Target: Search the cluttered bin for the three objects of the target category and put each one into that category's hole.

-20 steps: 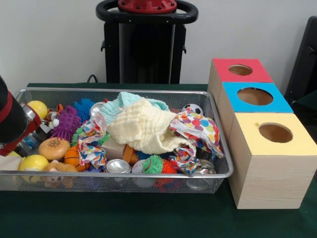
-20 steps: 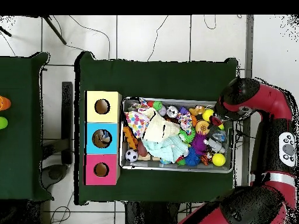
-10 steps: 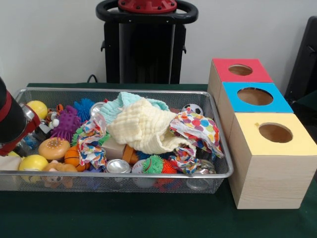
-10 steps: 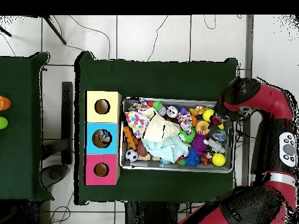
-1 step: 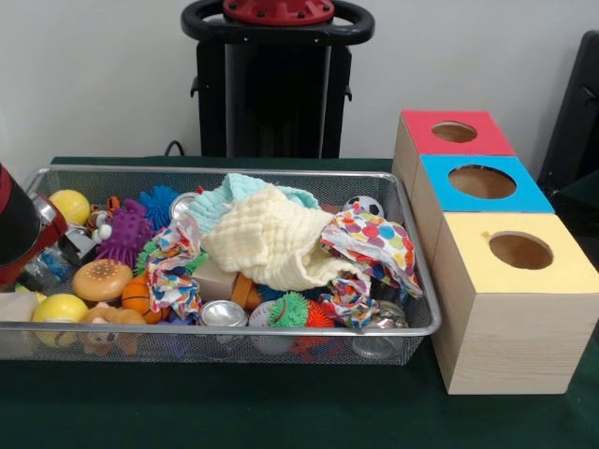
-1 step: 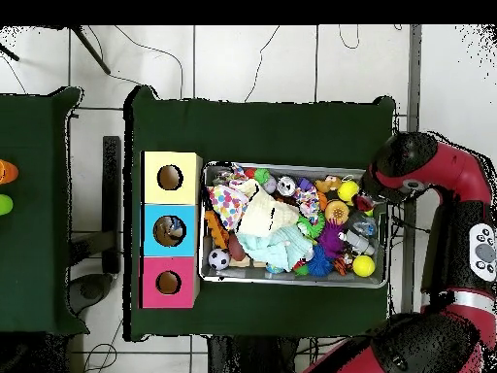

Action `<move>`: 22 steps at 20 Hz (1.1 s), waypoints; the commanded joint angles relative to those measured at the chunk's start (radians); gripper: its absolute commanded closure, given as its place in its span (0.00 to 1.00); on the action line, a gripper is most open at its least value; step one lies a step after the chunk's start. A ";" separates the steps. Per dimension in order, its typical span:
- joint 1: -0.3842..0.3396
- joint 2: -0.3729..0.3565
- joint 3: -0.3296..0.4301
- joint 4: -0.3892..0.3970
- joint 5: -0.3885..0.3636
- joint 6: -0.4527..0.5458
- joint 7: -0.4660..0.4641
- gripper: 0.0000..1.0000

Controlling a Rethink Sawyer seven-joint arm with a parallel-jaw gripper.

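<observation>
Three boxes (image 5: pixel 505 271) stand beside the full bin (image 5: pixel 225 341); blue box (image 6: pixel 171 231) perhaps holds something; gripper (image 5: pixel 37 245) state unclear.

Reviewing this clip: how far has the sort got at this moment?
Possibly one drop is done: the overhead view shows something inside the blue box's hole, while the yellow box's hole and red box's hole look empty. Nothing is visibly in hand; the arm sits at the bin's end, its gripper hidden. The bin is full of toys and cloths, so searching remains.
</observation>
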 commanded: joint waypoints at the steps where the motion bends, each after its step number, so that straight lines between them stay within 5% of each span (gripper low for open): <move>1: -0.048 -0.015 -0.026 0.092 -0.054 -0.092 -0.319 0.00; 22: -0.071 -0.031 -0.048 0.280 -0.030 -0.264 -0.179 0.00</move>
